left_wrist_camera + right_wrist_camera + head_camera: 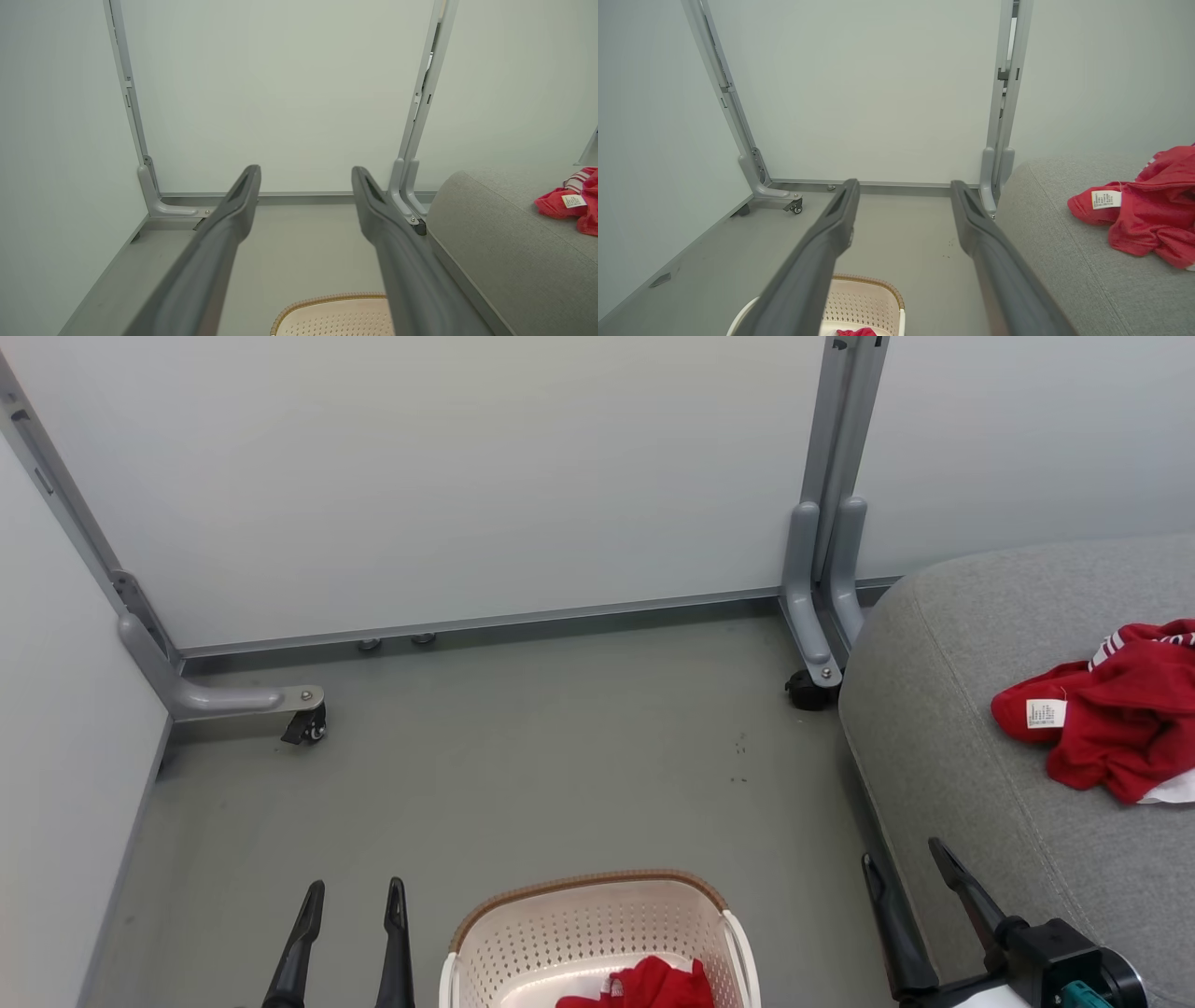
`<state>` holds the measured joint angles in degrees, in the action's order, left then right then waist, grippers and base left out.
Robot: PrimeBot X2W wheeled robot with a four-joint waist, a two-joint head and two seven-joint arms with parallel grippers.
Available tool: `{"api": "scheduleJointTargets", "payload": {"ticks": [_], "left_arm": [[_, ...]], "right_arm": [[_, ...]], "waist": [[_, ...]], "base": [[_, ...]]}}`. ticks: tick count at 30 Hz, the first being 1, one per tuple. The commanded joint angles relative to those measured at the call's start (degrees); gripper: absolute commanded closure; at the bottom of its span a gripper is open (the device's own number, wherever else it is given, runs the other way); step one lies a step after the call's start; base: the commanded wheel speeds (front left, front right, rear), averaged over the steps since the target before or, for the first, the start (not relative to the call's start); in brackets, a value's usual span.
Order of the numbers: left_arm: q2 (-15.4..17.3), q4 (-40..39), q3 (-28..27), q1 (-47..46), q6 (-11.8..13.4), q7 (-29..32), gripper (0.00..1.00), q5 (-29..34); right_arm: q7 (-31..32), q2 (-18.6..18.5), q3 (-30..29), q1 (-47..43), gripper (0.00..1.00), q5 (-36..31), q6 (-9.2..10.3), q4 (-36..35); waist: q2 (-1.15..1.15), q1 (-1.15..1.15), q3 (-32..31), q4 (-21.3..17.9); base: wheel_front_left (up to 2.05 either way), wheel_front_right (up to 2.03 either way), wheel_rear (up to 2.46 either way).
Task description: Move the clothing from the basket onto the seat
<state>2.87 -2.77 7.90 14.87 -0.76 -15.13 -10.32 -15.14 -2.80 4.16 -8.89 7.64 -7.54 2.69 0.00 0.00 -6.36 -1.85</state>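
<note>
The jaws of the left gripper (357, 887) and the right gripper (901, 852) are held spread and empty, seemingly readied for another pick. A red garment (653, 982) is found in the basket (588, 879) between them, while a second red garment (1120, 728) is already laid on the grey seat (943, 775) beyond the right jaws.

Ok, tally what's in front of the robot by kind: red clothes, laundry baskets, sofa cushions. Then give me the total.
Bright red soft garments: 2 (one on the cushion, one in the basket)
Cream perforated plastic basket with a brown rim: 1
Grey fabric sofa cushion: 1
Total: 4
</note>
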Motion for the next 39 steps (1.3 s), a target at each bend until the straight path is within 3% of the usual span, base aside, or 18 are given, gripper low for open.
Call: {"api": "scheduleJointTargets", "payload": {"ticks": [1,23,28,32,39], "left_arm": [[0.0,-0.1,0.1,-0.3,-0.1,0.0,0.0,0.2],[0.0,1.0,1.7,-1.3,0.8,0.0,0.0,-1.2],[0.1,3.8,3.9,-4.9,-0.7,0.0,0.0,-1.5],[0.1,6.7,6.4,-12.1,-2.5,0.0,0.0,-1.6],[0.1,17.6,11.0,-25.3,-5.0,0.0,0.0,-3.5]], "right_arm": [[0.0,-0.2,-0.1,-0.9,0.0,-0.2,0.1,-0.1],[0.0,-0.2,0.0,-0.1,0.0,-1.1,0.1,-0.3],[0.0,-0.9,-0.5,2.6,0.0,-0.5,0.1,-0.5],[0.0,-2.2,-0.5,7.0,0.0,-0.6,0.1,-2.3],[0.0,-3.5,-2.0,14.0,0.0,-1.0,0.1,-4.0]], "waist": [[0.0,0.0,-0.2,0.1],[0.0,0.0,2.7,0.5],[0.0,0.0,8.4,1.2],[0.0,0.0,17.0,2.7],[0.0,0.0,27.7,3.3]], "base": [[0.0,0.0,0.0],[0.0,0.0,0.0],[0.0,0.0,0.0],[0.0,0.0,0.0],[0.0,0.0,0.0]]}}
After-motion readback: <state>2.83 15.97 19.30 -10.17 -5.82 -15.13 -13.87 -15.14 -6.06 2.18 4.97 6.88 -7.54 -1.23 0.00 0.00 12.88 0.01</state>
